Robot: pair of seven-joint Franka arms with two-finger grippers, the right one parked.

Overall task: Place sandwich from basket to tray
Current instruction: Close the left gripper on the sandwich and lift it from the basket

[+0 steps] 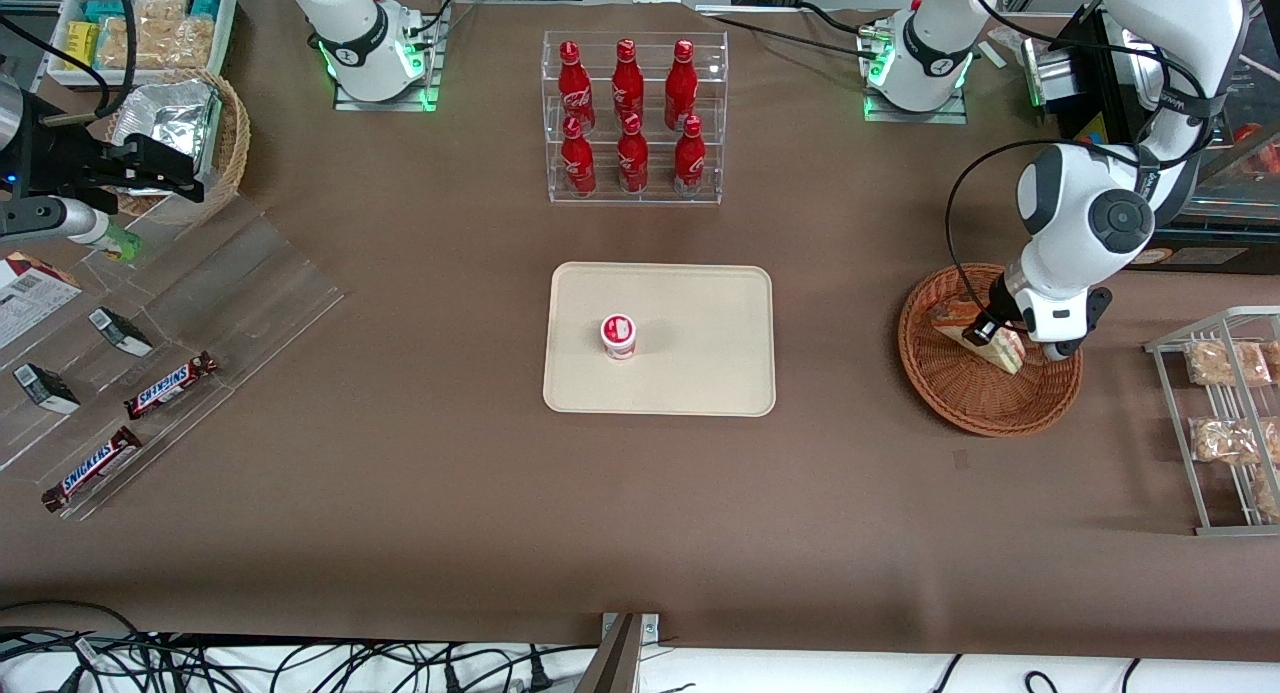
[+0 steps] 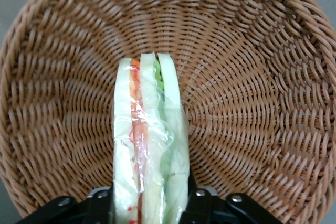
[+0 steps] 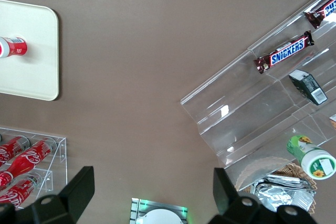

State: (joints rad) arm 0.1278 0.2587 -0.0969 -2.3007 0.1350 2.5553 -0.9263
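Observation:
The sandwich (image 1: 992,344), a wrapped wedge of white bread with red and green layers, stands on edge in the reddish-brown wicker basket (image 1: 960,398) toward the working arm's end of the table. My left gripper (image 1: 1022,341) is down in the basket, its fingers pressed against both faces of the sandwich. In the left wrist view the sandwich (image 2: 149,140) runs between the black fingers (image 2: 202,205) of the gripper (image 2: 149,209), with the basket's weave (image 2: 252,77) all around. The cream tray (image 1: 700,303) lies at the table's middle, apart from the basket.
A small red-and-white cup (image 1: 619,335) stands on the tray. A clear rack of red bottles (image 1: 634,118) is farther from the front camera than the tray. A wire rack with beige snacks (image 1: 1225,423) lies beside the basket. An acrylic stand with Snickers bars (image 1: 170,385) is toward the parked arm's end.

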